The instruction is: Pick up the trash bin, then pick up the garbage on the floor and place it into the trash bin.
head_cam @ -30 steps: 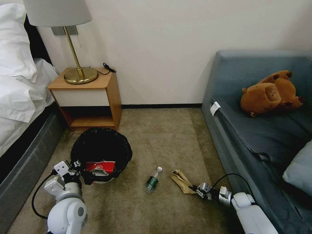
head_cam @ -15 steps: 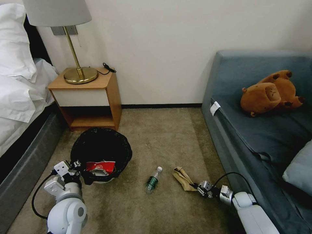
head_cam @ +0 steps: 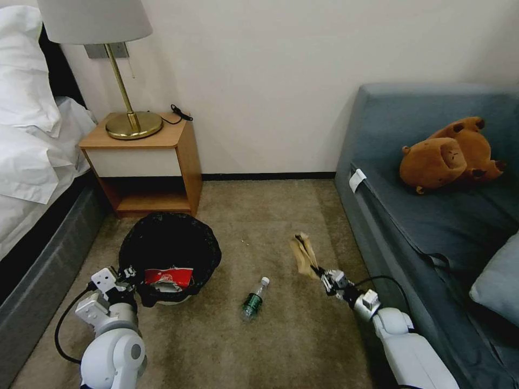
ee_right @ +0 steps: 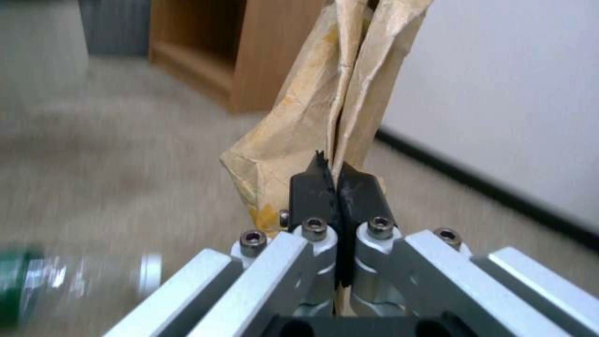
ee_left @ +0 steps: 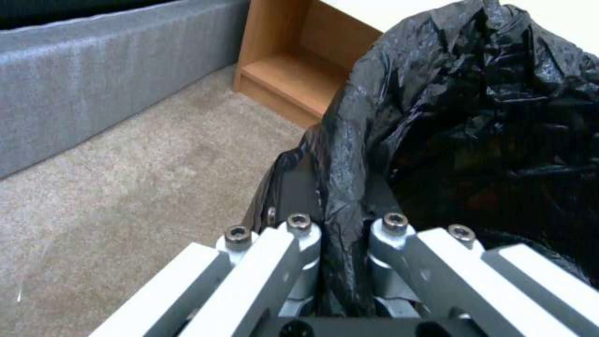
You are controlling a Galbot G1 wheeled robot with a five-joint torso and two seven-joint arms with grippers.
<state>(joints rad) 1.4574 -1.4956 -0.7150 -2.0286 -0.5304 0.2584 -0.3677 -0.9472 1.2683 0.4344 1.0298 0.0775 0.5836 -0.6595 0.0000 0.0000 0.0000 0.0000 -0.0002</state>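
Observation:
The trash bin (head_cam: 168, 248), white with a black bag over its rim, is held just above the carpet at the left. My left gripper (head_cam: 128, 276) is shut on its near rim, pinching the bag (ee_left: 340, 224). A red-and-white wrapper (head_cam: 167, 277) lies inside the bin. My right gripper (head_cam: 320, 273) is shut on the brown paper bag (head_cam: 304, 253), lifted off the floor and standing up from the black fingertips (ee_right: 312, 192); the bag (ee_right: 325, 103) rises above them. The green white-capped bottle (head_cam: 254, 300) lies on the carpet between the bin and the right gripper.
A wooden nightstand (head_cam: 146, 162) with a brass lamp (head_cam: 132, 123) stands behind the bin. A bed (head_cam: 32, 178) runs along the left. A grey-blue sofa (head_cam: 432, 216) with a brown plush toy (head_cam: 448, 154) closes off the right side.
My right gripper has lifted the brown paper bag off the carpet and carried it up and slightly toward the bin. The left gripper and the bin have stayed put.

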